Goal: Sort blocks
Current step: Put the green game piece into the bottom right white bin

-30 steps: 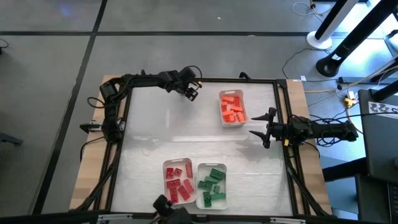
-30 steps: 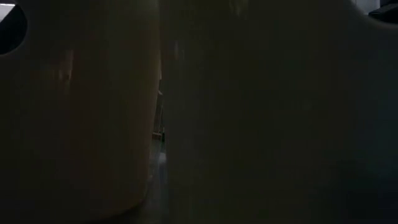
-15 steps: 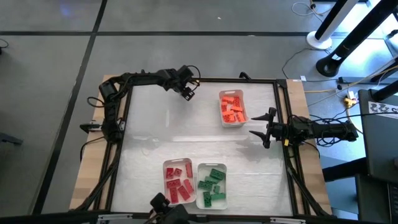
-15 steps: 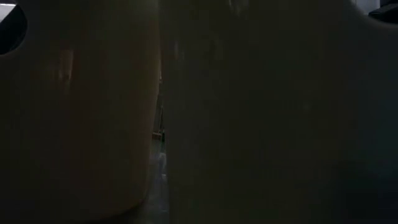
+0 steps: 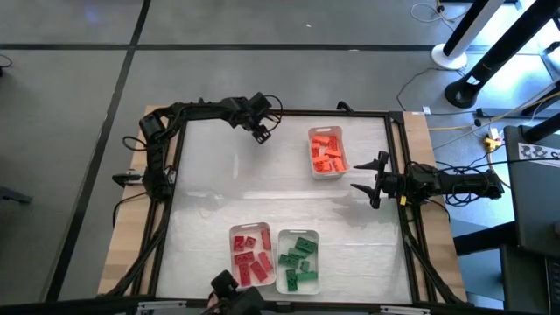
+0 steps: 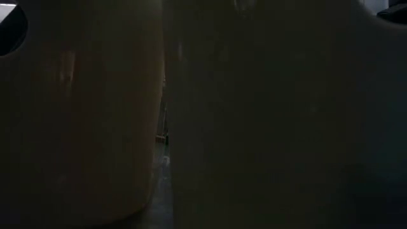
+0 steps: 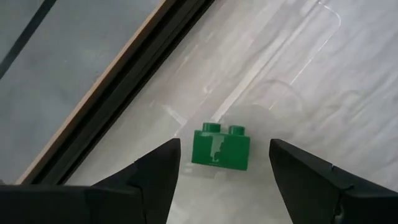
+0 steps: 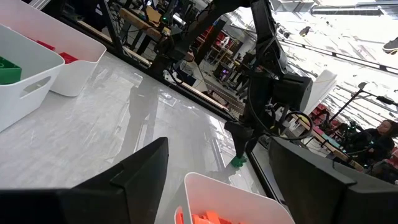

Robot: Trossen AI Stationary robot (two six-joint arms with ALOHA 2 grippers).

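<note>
Sorting close to finished, seen from above the table. Three white trays already hold their loads: the orange tray [image 5: 328,154] at about one o'clock from the table's middle, and, side by side at six o'clock, the red tray [image 5: 250,255] and the green tray [image 5: 297,260], each filled with bricks of a single colour. One stray green block [image 7: 221,148] lies on its side, studs pointing sideways, on the white table surface [image 5: 262,192] near the far rim at eleven o'clock; no other loose brick can be made out. The left gripper [image 5: 261,133] hovers directly above it, fingers spread wide with the block between them and clear of both, so nothing is gripped yet. The right gripper [image 5: 367,179] waits at three o'clock, just beside the orange tray, fingers likewise parted and empty. What remains, by judgement, is to close on this block and carry it across to the green tray at six o'clock. The black table frame [image 7: 118,93] runs near the block; the path over the open middle looks free. The low view is blocked by the tray walls.
</note>
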